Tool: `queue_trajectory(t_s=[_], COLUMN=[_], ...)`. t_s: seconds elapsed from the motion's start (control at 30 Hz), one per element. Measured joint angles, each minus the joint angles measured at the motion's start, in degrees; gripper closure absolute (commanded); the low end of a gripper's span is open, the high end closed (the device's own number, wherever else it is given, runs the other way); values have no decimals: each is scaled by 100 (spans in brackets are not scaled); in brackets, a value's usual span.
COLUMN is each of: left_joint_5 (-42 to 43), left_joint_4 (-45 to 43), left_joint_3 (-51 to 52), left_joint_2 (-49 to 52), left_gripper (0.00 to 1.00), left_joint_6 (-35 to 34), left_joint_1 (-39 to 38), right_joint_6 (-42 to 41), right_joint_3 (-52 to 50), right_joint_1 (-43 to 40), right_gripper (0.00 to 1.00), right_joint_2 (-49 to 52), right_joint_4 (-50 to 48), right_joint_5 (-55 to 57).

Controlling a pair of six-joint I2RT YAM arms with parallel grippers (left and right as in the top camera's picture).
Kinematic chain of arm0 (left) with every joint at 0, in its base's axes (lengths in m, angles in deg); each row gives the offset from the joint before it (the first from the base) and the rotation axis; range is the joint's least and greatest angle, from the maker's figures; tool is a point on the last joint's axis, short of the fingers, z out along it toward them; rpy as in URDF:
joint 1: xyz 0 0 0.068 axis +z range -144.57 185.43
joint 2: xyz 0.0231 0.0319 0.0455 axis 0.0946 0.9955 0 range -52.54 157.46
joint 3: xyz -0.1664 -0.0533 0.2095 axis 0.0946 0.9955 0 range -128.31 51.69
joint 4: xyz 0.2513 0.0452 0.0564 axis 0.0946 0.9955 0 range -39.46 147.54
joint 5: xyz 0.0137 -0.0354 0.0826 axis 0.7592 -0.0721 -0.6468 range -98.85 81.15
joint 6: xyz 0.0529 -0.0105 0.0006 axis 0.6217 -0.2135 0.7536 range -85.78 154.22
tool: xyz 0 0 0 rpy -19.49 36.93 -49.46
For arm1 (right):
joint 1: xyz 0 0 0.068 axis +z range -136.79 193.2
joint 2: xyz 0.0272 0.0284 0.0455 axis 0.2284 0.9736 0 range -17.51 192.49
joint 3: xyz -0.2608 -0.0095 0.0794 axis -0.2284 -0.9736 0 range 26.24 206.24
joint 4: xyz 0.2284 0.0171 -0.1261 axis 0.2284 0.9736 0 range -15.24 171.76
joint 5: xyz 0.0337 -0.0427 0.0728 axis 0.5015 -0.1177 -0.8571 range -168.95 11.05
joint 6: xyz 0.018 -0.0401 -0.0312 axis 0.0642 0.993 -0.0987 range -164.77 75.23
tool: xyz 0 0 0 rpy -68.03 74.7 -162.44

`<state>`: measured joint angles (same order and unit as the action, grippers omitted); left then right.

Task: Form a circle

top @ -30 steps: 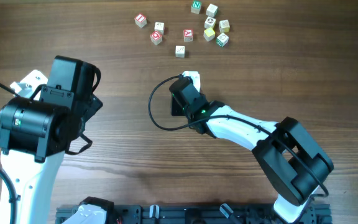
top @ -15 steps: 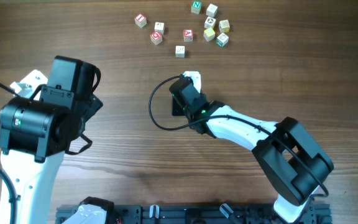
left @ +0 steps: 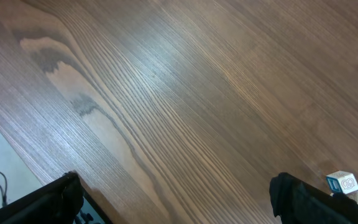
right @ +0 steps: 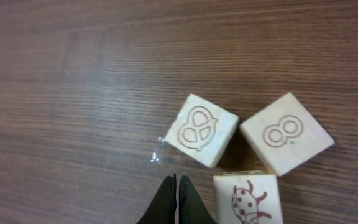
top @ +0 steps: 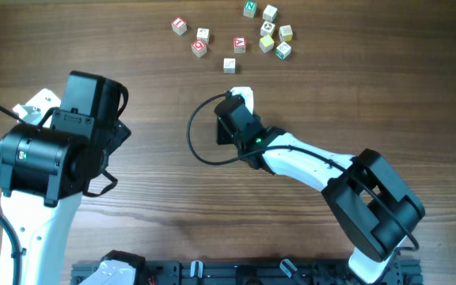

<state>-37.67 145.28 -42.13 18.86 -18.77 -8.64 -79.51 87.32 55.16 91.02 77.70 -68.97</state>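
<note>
off the tips of the right gripper (right: 177,186): three cubes bunched, no ring yet

just ahead of those tips sits the clump (right: 225,137). it is made of a pretzel cube (right: 201,130) nearest the tips, an eight cube (right: 286,134) to its right, and a ladybird cube (right: 247,198) beside the tips, partly cut off by the frame edge. all three are pale wood with thin reddish line drawings, packed corner to corner around a small dark gap. that reads as a knot, not a circle. from overhead the clump is hidden under the right gripper's wrist.

farther beyond the right gripper, toward the far edge of the table (top: 157,182), lies the scatter (top: 239,44). it is about ten more cubes in a loose spread with no curve to it.

by my reading the work is at its start, since nearly every cube has yet to be brought round into a ring. the right gripper's fingers are pressed together with nothing between them, tips just short of the pretzel cube, a pose suited to nudging. well to the left of the right gripper, the left gripper (left: 176,183) stands spread wide and empty over bare wood.
</note>
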Motion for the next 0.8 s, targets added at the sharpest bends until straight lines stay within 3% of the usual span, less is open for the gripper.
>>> queue_trajectory(t_s=[0.2,0.47,0.8], left_joint_5=[0,0,0], left_joint_4=[0,0,0], left_joint_3=[0,0,0], left_joint_2=[-2,0,0], left_gripper=[0,0,0], left_joint_6=[0,0,0], left_joint_1=[0,0,0], right_joint_6=[-42,-831,-136], right_joint_3=[59,90,205], right_joint_1=[184,302,68], right_gripper=[95,95,95], right_joint_2=[-446,-667,-321], right_joint_4=[533,1410,-251], right_joint_5=[201,927,531])
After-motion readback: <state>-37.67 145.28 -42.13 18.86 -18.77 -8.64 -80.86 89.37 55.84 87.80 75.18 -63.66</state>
